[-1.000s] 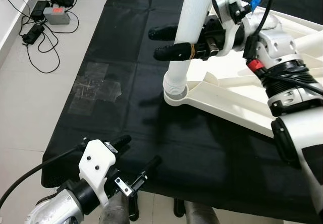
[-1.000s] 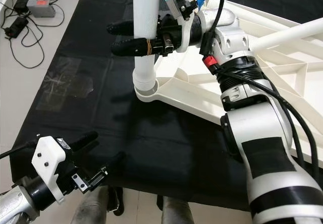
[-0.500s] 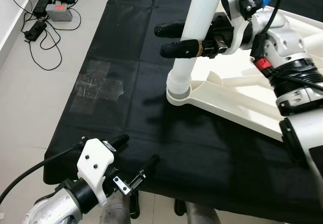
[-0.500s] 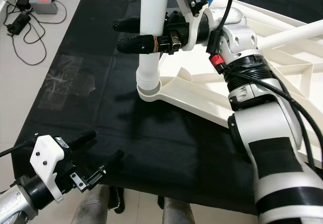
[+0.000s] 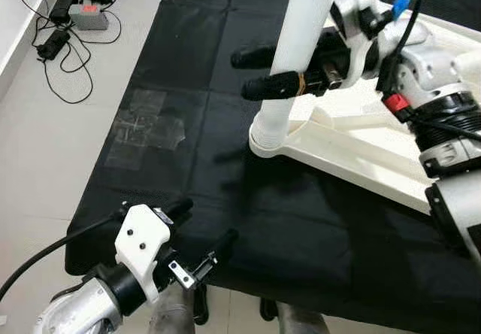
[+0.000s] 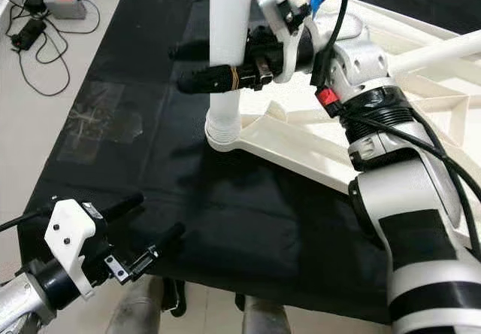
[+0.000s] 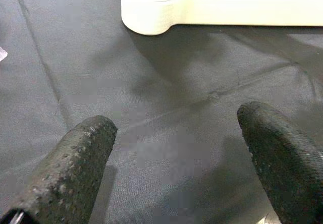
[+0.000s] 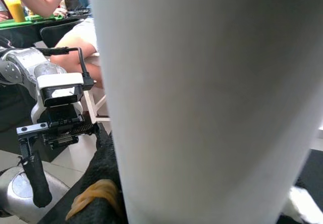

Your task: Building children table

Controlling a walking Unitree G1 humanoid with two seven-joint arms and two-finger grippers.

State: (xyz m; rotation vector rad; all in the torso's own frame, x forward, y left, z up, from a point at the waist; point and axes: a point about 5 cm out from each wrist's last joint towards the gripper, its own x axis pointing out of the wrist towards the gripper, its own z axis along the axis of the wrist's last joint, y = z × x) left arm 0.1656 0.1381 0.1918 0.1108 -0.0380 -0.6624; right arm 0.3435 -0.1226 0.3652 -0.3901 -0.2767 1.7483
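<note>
Floor, 10 to 11 o'clock: grey power box (image 5: 89, 18) with black adapters and tangled cables (image 5: 56, 56) on pale tiles.

Black cloth (image 5: 180, 108): spread flat over a table and carrying the work; creased, with a patch of clear tape (image 5: 143, 129) at about 9 o'clock.

Left hand (image 5: 204, 236): low at 7 o'clock, hovering at the near edge of the cloth. Its two black fingers (image 7: 70, 173) stand spread wide apart with nothing between them. From the left wrist view, bare cloth lies under the fingers, and the rounded corner of the white tabletop (image 7: 151, 12) sits well beyond the fingertips.

White table leg (image 5: 297, 48): a plain tube standing nearly upright, leaning slightly, at 12 to 1 o'clock. Its ribbed lower end (image 5: 269, 127) sits in the round corner socket of the tabletop.

Right hand (image 5: 259, 72): at 1 o'clock, reaching in from the right. Its fingers pass one on each side of the leg and are closed on it partway up; a tan band (image 5: 301, 84) wraps one finger. In the right wrist view the leg (image 8: 202, 103) stands directly against the fingers.

White tabletop (image 5: 353, 150): lying upside down on the cloth, ribbed underside up, from 1 to 4 o'clock.

Background, right wrist view: a seated person (image 8: 75, 37) by a green surface (image 8: 30, 19).
</note>
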